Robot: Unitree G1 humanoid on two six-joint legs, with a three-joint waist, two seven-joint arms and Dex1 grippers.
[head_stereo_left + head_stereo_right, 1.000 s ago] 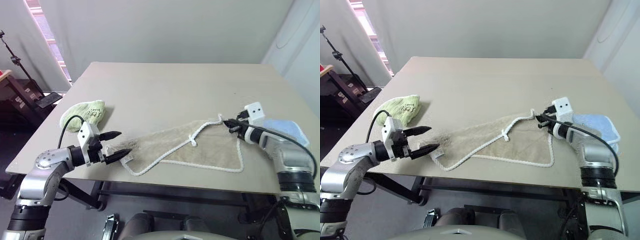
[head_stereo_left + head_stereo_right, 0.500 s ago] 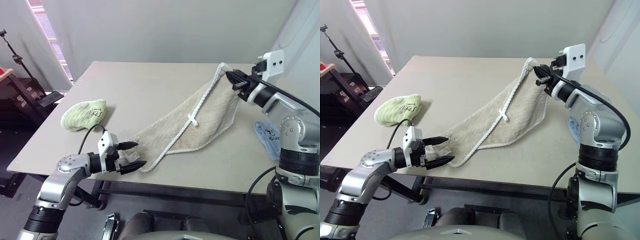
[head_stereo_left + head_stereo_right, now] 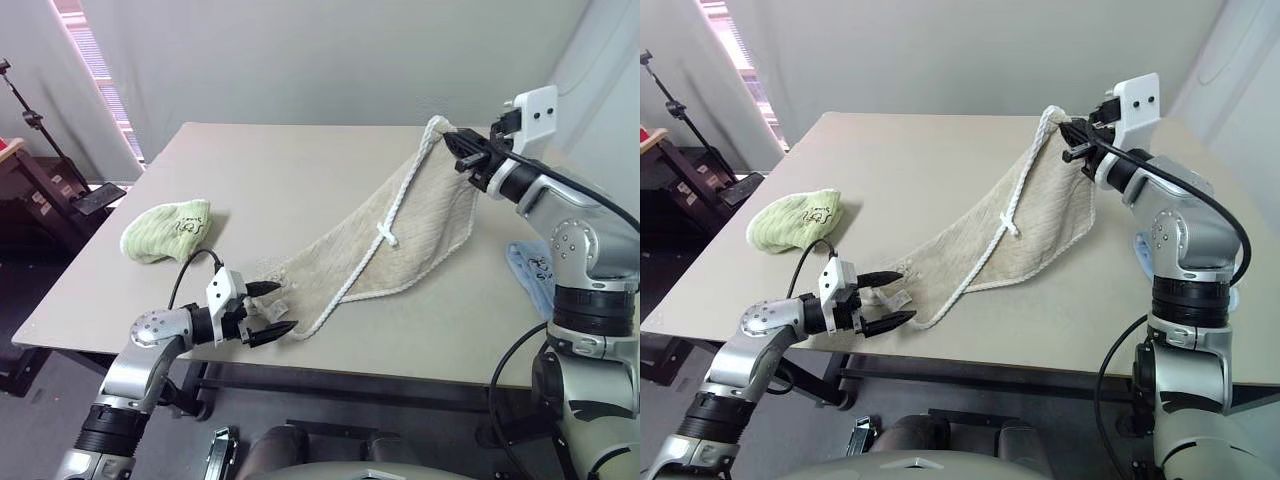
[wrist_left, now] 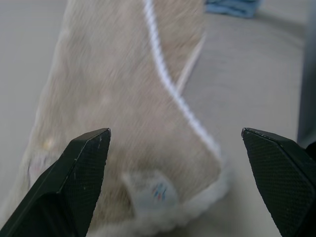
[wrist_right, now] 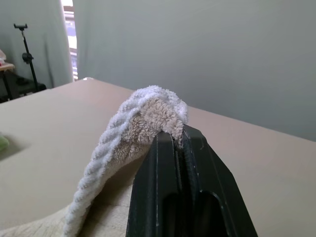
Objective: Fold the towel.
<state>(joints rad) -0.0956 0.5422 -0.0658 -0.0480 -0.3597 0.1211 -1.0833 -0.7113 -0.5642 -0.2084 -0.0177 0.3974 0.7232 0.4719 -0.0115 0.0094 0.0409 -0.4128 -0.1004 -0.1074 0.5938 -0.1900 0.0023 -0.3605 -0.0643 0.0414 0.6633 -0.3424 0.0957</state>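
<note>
Towel (image 3: 400, 225) corner pinched aloft in right hand (image 3: 462, 152), opposite end on table (image 3: 290, 170).

My beige table (image 3: 300, 170) and what lies on it

A crumpled light green cloth (image 3: 165, 230) with dark handwriting rests near the table's left edge, well apart from everything else. The towel (image 3: 400, 240) has only its lower end on the tabletop, close to the front edge, where its small white tag (image 4: 154, 193) and white corded edging (image 3: 345, 290) lie flat; the rest rises off the surface toward the right. A light blue cloth (image 3: 530, 275) lies at the table's right edge, partly hidden behind my right arm. The far half of the tabletop is plain matte beige, with the wall just behind it.
</note>
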